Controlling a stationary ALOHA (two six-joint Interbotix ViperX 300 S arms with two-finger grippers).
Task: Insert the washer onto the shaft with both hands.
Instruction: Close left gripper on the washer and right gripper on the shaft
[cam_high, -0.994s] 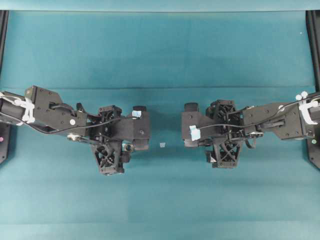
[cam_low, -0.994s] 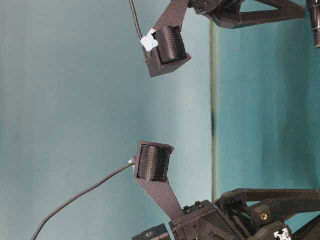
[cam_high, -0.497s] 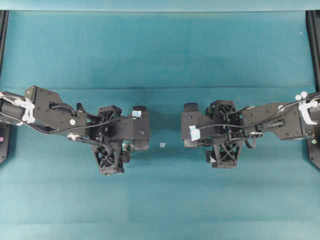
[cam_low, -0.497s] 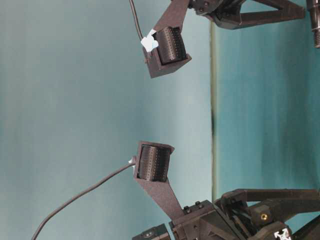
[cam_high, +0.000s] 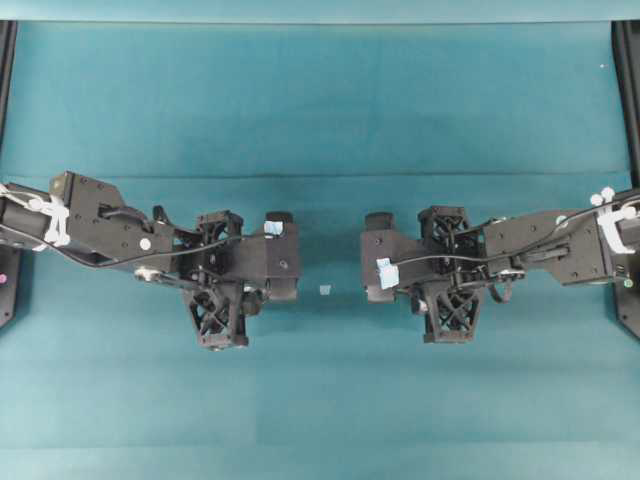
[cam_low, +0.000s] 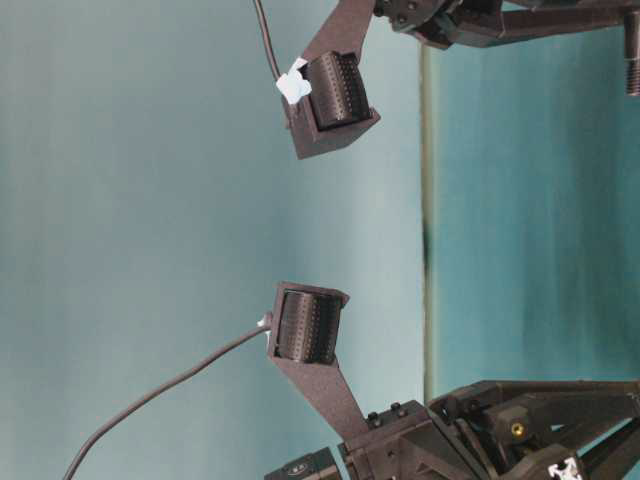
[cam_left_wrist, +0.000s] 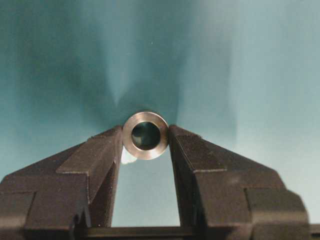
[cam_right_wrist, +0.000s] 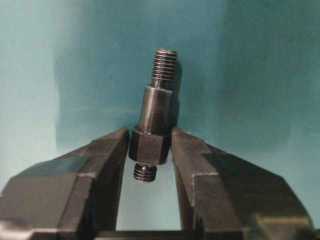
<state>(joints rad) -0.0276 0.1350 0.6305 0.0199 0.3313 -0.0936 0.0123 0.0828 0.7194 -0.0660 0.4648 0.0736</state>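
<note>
Teal cloth (cam_high: 320, 110) w/ crease across; tiny pale square scrap (cam_high: 324, 289) near centre.

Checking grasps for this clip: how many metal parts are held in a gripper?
2. The washer sits between the left gripper fingers; the shaft is clamped by the right gripper.

Washer and shaft, each pinched between black finger pairs.
I see the silvery metal ring washer (cam_left_wrist: 145, 135) facing its hole to me; the dark grey stepped shaft (cam_right_wrist: 154, 114) is held roughly level.

Left gripper (cam_left_wrist: 145, 145) and right gripper (cam_right_wrist: 150, 150) both clamped.
</note>
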